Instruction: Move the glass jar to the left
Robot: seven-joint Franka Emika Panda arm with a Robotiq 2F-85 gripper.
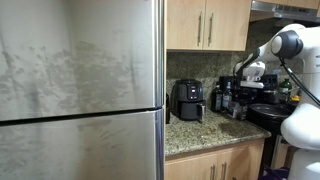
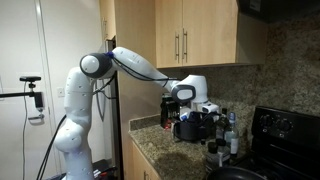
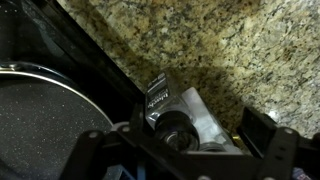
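Note:
In the wrist view a clear glass jar (image 3: 203, 118) stands on the granite counter, touching a dark-capped bottle with a labelled side (image 3: 165, 110). My gripper (image 3: 180, 140) is open and hangs over both, one finger on each side, with a gap between the right finger and the jar. In both exterior views the gripper (image 1: 243, 85) (image 2: 205, 108) hovers low over a cluster of bottles (image 2: 222, 140) at the counter's stove end. The jar itself is too small to single out there.
A black stove with a dark pan (image 3: 40, 110) borders the counter right beside the jar. A black air fryer (image 1: 187, 100) stands at the back of the granite counter (image 1: 200, 130). A steel fridge (image 1: 80, 90) fills one side. Wooden cabinets (image 2: 190, 35) hang above.

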